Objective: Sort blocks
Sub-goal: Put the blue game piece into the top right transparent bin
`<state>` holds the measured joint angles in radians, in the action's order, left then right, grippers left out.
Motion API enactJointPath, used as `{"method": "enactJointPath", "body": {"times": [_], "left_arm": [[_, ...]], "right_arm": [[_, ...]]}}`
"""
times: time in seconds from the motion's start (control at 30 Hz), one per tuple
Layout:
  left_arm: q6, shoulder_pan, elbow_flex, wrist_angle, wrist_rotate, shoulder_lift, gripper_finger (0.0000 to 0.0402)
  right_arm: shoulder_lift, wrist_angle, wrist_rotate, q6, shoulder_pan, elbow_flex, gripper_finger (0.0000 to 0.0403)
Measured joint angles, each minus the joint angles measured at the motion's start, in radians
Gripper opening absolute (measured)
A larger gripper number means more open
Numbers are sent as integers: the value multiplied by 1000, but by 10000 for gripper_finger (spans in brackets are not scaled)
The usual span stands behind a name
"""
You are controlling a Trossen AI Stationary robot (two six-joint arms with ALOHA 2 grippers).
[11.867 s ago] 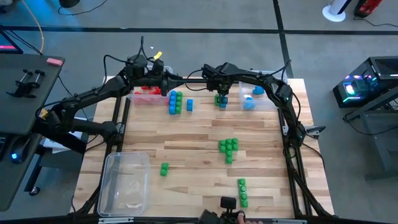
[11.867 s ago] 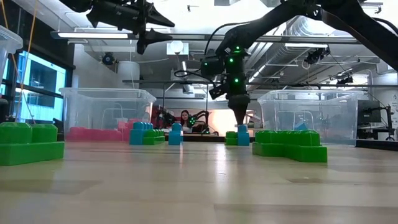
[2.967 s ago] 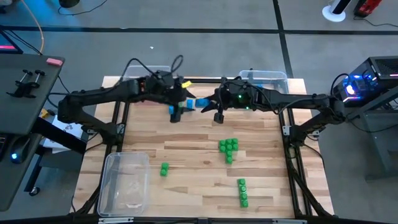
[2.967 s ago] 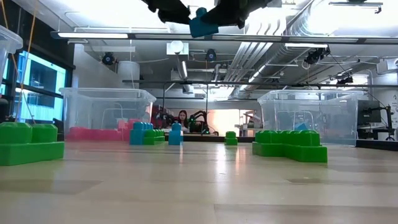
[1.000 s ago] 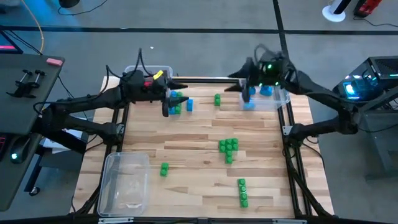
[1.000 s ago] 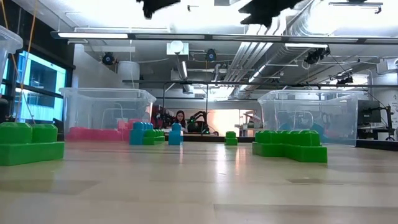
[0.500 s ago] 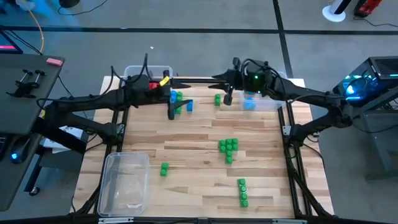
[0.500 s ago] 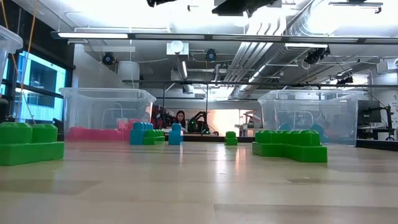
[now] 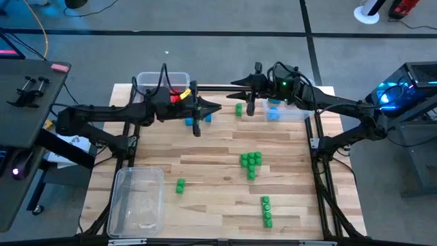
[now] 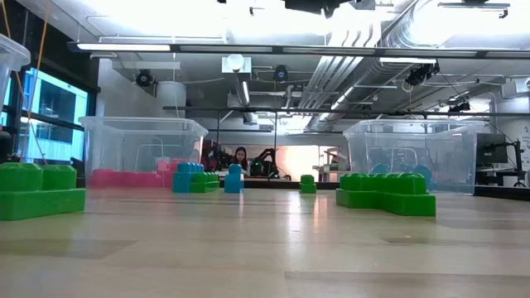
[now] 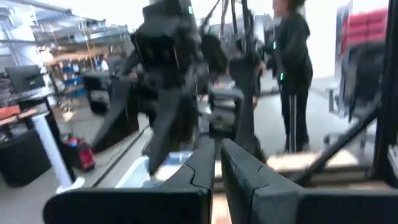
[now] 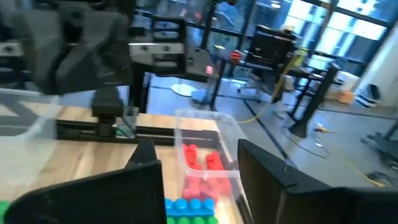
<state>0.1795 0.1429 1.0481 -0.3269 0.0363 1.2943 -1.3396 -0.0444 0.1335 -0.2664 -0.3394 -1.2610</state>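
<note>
Blocks lie on the wooden table: a blue pair [image 9: 190, 121] partly under my left arm, a single green one [image 9: 238, 109], a green cluster [image 9: 250, 162], another green one [image 9: 180, 184] and a green stack [image 9: 266, 210]. All rest on their bases. Red blocks [image 12: 202, 158] lie in the far left bin [image 9: 164, 78], and blue ones [image 9: 274, 113] in the far right bin [image 9: 300, 109]. My left gripper [image 9: 217, 107] is shut and empty, held level above the blue blocks; its closed fingers [image 11: 217, 165] point toward my right arm. My right gripper [image 9: 233, 83] stands open and empty [image 12: 196, 165] above the far edge, facing left.
An empty clear bin [image 9: 136, 201] stands at the near left corner. Both grippers are high above the table and close to each other at the far middle. A person stands beyond the table in the left wrist view [image 11: 292, 56]. The table's near middle [image 9: 218, 198] is bare wood.
My left gripper has gone toward the table's right edge, above the blue blocks. My right gripper has risen from the table, so the two grippers now face each other closely. The blue block beside the far single green one has gone from the table.
</note>
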Motion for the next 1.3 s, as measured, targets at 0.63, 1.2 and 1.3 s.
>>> {"method": "enactJointPath", "body": {"times": [0.63,1.2,1.3], "left_arm": [[-64,4,1,-182,3,125,0],[-97,56,1,-173,-4,124,0],[-97,70,1,-173,7,124,0]], "right_arm": [[0,9,84,22,19,0,68],[-3,29,90,50,54,0,66],[-3,28,84,43,74,0,66]]}}
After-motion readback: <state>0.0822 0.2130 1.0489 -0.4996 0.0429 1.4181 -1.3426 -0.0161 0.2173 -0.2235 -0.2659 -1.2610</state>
